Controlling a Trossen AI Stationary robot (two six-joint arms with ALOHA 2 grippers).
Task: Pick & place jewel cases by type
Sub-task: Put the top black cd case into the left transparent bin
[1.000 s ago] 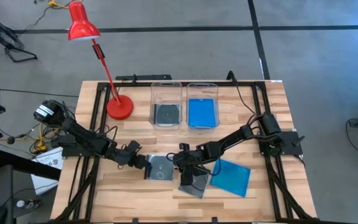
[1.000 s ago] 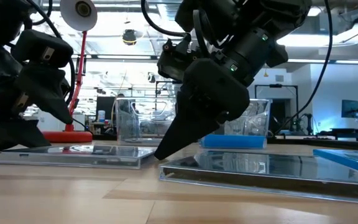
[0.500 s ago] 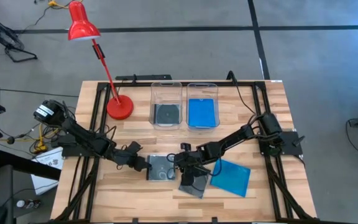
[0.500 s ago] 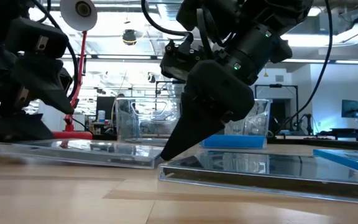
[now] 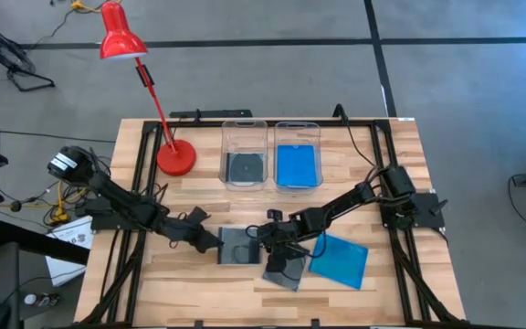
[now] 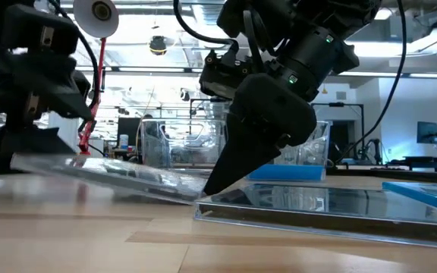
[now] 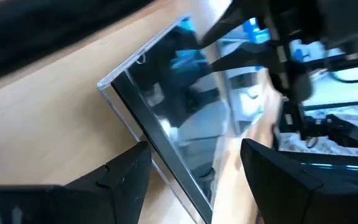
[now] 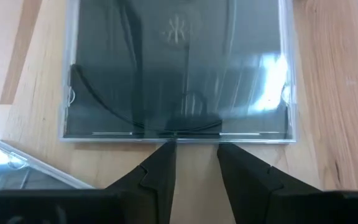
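A clear, dark-trayed jewel case (image 5: 238, 247) sits at the table's near middle between both grippers. My left gripper (image 5: 212, 242) is open at its left side. My right gripper (image 5: 265, 239) points down at its right edge with the fingers a little apart. In the low view the case (image 6: 120, 176) slants, left end raised. A second dark case (image 5: 281, 270) lies flat beside it on the table's near side, and a blue case (image 5: 339, 259) lies flat to the right. The left bin holds a dark case (image 5: 245, 167), the right bin a blue one (image 5: 298, 164). My left gripper (image 7: 194, 180) has the case's left edge (image 7: 166, 158) between its two fingers, coming nearly level from the table's left. That end is lifted and the case tilts down to the right, where its right edge (image 6: 194, 197) rests on the table. My right gripper (image 8: 196, 155) has its fingertips (image 8: 166, 152) against the middle of the case's right edge (image 8: 176, 135), slanting down from the right. They stand at table level in the low view (image 6: 207, 188).
Two clear bins (image 5: 245, 128) (image 5: 298, 128) stand side by side at the far middle. A red desk lamp's base (image 5: 176, 157) stands left of them and its stem leans away beyond the far left. Bare wood lies at the near left and far right.
My left gripper has risen and moved slightly right, raising the case's left end off the table. The case slid a little toward my right gripper and now slants, and its right edge has stayed down at the right fingertips.
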